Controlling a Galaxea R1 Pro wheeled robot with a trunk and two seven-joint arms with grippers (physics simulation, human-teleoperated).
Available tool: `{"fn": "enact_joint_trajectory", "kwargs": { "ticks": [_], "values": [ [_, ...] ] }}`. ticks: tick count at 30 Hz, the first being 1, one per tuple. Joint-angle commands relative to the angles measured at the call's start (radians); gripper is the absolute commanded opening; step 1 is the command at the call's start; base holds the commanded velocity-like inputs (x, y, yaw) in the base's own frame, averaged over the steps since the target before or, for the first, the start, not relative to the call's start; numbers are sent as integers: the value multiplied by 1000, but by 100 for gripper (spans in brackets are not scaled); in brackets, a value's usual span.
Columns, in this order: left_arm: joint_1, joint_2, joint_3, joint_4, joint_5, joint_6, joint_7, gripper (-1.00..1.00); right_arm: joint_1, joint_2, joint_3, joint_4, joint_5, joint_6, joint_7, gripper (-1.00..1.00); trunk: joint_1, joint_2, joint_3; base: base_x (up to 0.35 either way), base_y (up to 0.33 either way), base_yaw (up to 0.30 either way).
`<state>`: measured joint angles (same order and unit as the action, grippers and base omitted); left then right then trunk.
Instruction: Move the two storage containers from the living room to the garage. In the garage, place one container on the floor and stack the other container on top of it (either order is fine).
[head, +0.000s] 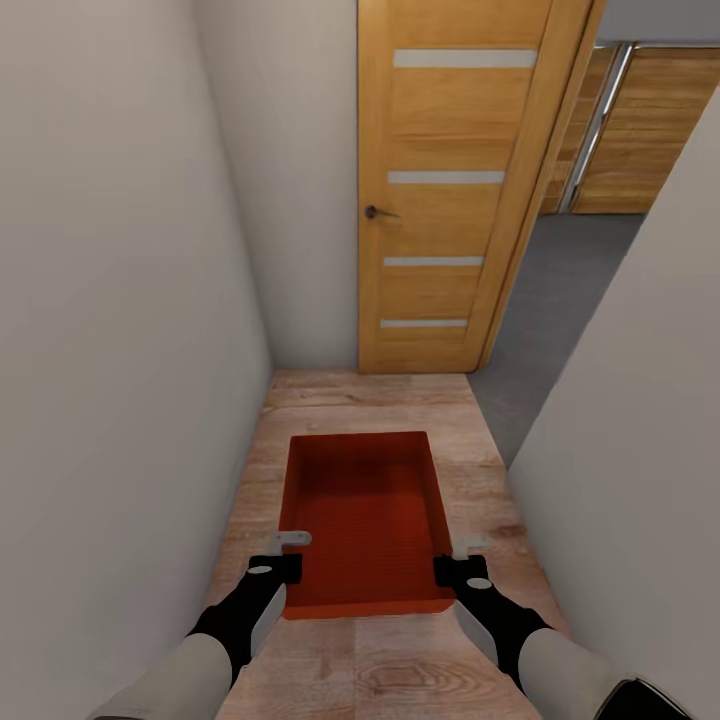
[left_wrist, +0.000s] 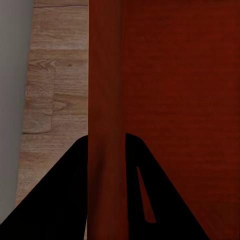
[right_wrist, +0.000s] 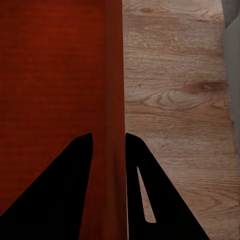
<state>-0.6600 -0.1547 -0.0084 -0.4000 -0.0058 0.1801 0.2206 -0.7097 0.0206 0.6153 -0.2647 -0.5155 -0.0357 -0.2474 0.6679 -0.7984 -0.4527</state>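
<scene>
Orange-red, one container (head: 365, 520) is carried level above the wood floor (head: 370, 395) in a narrow hall. Its side walls are clenched by the left tool (head: 283, 553) and right tool (head: 452, 560), so it is kept balanced toward the oak door (head: 450, 190).

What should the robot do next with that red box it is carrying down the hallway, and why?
Probably roll forward and bear right. Both tools, left and right, clamp the side walls of the orange-red box, so the hold looks secure. The oak door stands open, and grey concrete floor shows through the gap on the right.
</scene>
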Motion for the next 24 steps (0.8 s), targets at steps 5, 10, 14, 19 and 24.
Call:
{"fn": "enact_joint_trajectory", "kwargs": {
  "ticks": [5, 10, 14, 19, 24],
  "values": [
    [0, 23, -18, 7, 23, 5, 10, -100, -2, -47, -66, -7, 6, -1, -6, -100, 1, -1, -1, 323, 0, 0],
    [0, 23, -18, 7, 23, 5, 10, -100, -2, -47, -66, -7, 6, -1, -6, -100, 1, -1, -1, 323, 0, 0],
    [0, 23, -18, 7, 23, 5, 10, -100, -2, -47, -66, -7, 6, -1, -6, -100, 1, -1, -1, 323, 0, 0],
    [0, 23, -18, 7, 23, 5, 10, -100, -2, -47, -66, -7, 6, -1, -6, -100, 1, -1, -1, 323, 0, 0],
    [0, 23, -18, 7, 23, 5, 10, -100, -2, -47, -66, -7, 6, -1, -6, -100, 1, -1, -1, 323, 0, 0]
  ]
}}
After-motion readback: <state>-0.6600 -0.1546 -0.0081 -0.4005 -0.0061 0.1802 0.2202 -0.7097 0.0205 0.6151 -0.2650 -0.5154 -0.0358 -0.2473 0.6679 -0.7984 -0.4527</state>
